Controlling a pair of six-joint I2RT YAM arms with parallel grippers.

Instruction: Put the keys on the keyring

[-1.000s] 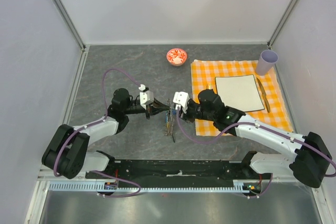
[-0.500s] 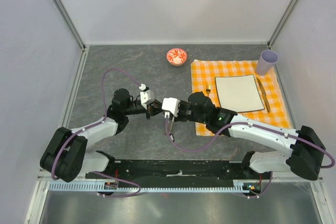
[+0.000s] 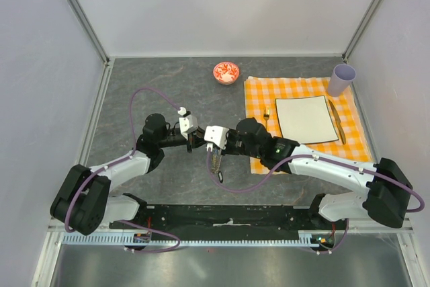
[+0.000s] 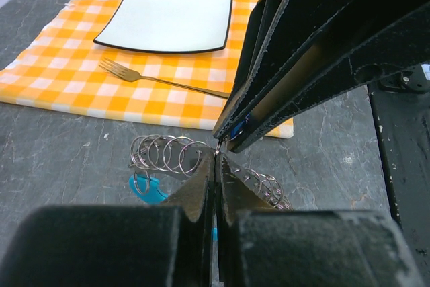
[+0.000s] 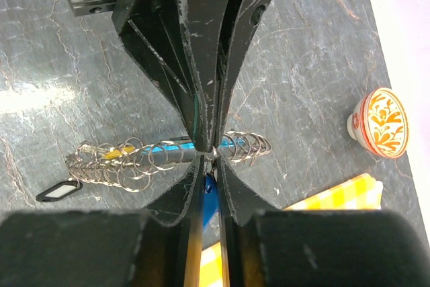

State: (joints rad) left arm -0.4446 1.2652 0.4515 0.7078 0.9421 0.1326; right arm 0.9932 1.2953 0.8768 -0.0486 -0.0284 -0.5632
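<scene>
Both grippers meet tip to tip above the grey table, left of the checked cloth. My left gripper [image 3: 196, 141] [image 4: 217, 155] is shut on the thin wire of the keyring [image 4: 145, 189] [image 5: 176, 146], which has a light-blue strip. Several small split rings [image 4: 166, 155] hang along the wire. The right gripper [image 3: 209, 144] [image 5: 212, 158] is closed on a blue-headed key [image 5: 210, 183], its small ring touching the wire at the left jaws' tip. More keys [image 3: 215, 161] dangle below, among them a yellowish one [image 5: 111, 154] and a black tag [image 5: 57, 191].
A small red-and-white bowl [image 3: 226, 72] [image 5: 379, 124] stands farther back. To the right lies an orange checked cloth [image 3: 259, 92] with a white square plate [image 3: 306, 119], a fork [image 3: 267, 113] [image 4: 158, 80] and a lilac cup [image 3: 341, 80]. Walls enclose the table.
The right arm has swung left with the blue key until its tips meet the left gripper's, and its jaws have narrowed. The left gripper has stayed put, shut.
</scene>
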